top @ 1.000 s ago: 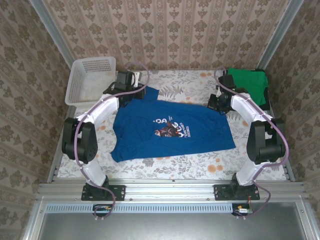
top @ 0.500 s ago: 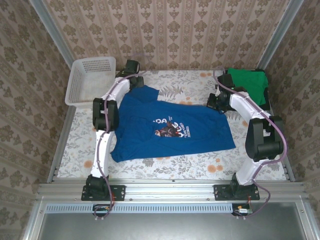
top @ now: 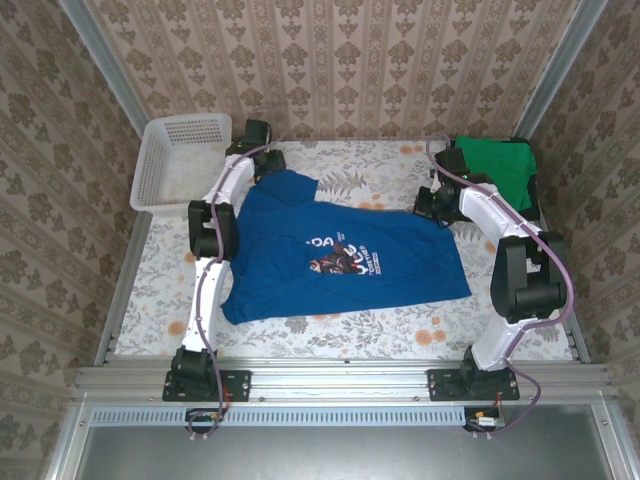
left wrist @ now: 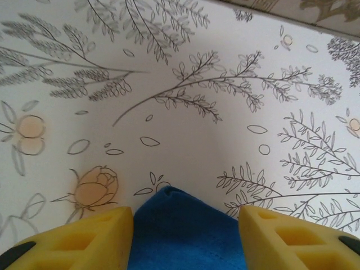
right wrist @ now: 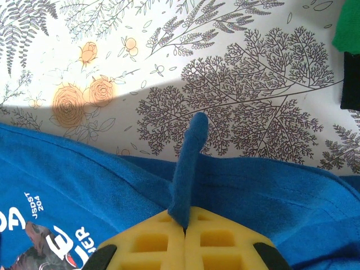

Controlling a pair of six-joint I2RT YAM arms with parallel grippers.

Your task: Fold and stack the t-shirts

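**Blue tee spread flat, right pincer clamped on its far edge**

The blue t-shirt [top: 340,255] lies open across the middle of the table [top: 380,335], print side up. Its near edge runs from the left arm's side toward the right arm.

The right gripper [top: 432,207] sits at the shirt's far-right corner. In the right wrist view its jaws are pressed together [right wrist: 185,225] on a fold of the blue cloth, which stands up in a narrow ridge out of the pads.

The left gripper [top: 262,150] is at the shirt's far-left corner, beside the white basket [top: 180,160]. In the left wrist view its 2 yellow fingers [left wrist: 90,236] stand apart [left wrist: 184,216]. A blue corner lies flat on the tablecloth between them, not pinched.

The green t-shirt [top: 495,165] rests at the far-right corner of the table, with a dark cloth [right wrist: 350,84] just beside its edge.

Bare tablecloth shows along the far side between the 2 grippers, and in a strip along the near edge.
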